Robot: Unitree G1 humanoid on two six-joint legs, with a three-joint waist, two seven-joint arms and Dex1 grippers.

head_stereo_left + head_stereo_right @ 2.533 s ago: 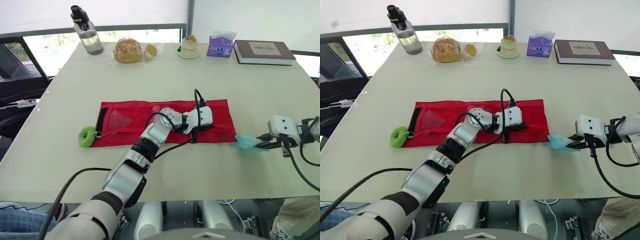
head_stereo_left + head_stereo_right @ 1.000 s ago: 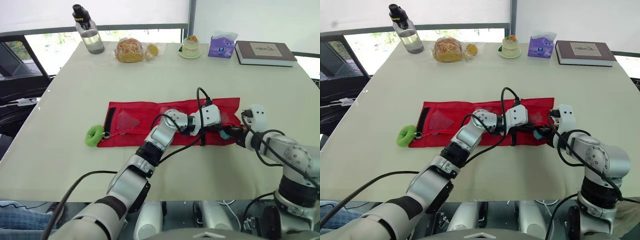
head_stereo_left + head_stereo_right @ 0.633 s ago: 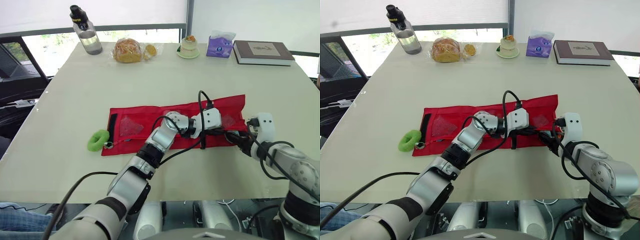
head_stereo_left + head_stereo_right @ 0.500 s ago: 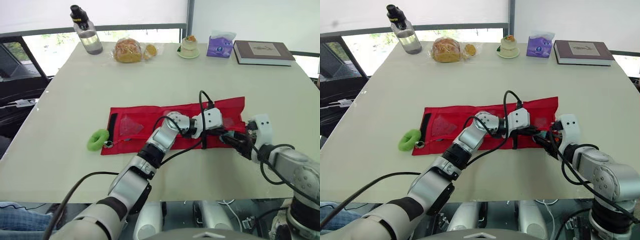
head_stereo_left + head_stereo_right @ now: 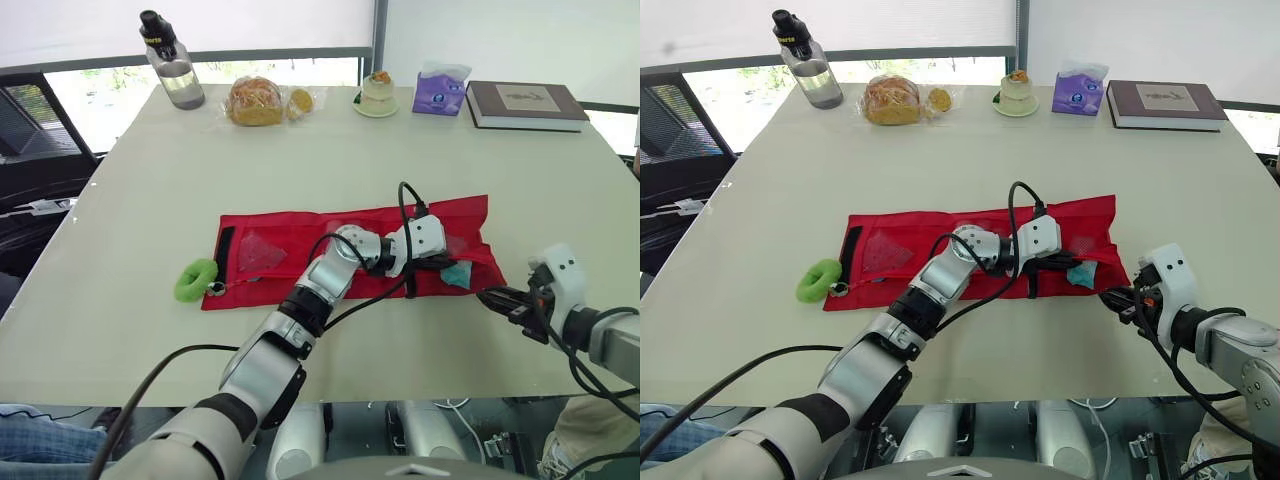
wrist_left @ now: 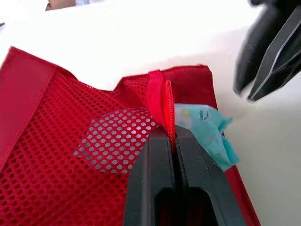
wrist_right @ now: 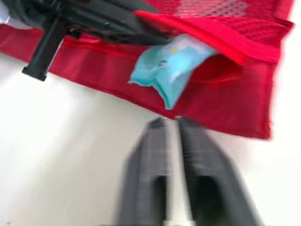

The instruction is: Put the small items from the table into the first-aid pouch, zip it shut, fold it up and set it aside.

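A red first-aid pouch (image 5: 300,250) lies unfolded flat across the middle of the table. My left gripper (image 5: 438,263) is shut on the red zipper edge (image 6: 168,101) of the right-hand mesh pocket, holding it lifted. A teal packet (image 5: 458,274) sticks halfway out of that pocket's mouth, seen up close as the teal packet (image 7: 171,66). My right gripper (image 5: 492,297) hovers over the bare table just right of the pouch's near corner, a short way from the packet, with a narrow gap between its fingers (image 7: 150,155) and nothing in it.
A green ring (image 5: 195,280) lies at the pouch's left end. Along the far edge stand a water bottle (image 5: 172,62), bagged bread (image 5: 258,100), a small cake on a plate (image 5: 377,95), a purple tissue pack (image 5: 443,88) and a book (image 5: 527,104).
My right gripper brought the teal packet from the right to the pocket mouth, let it go there, and drew back right and nearer. The left gripper kept hold of the pocket edge.
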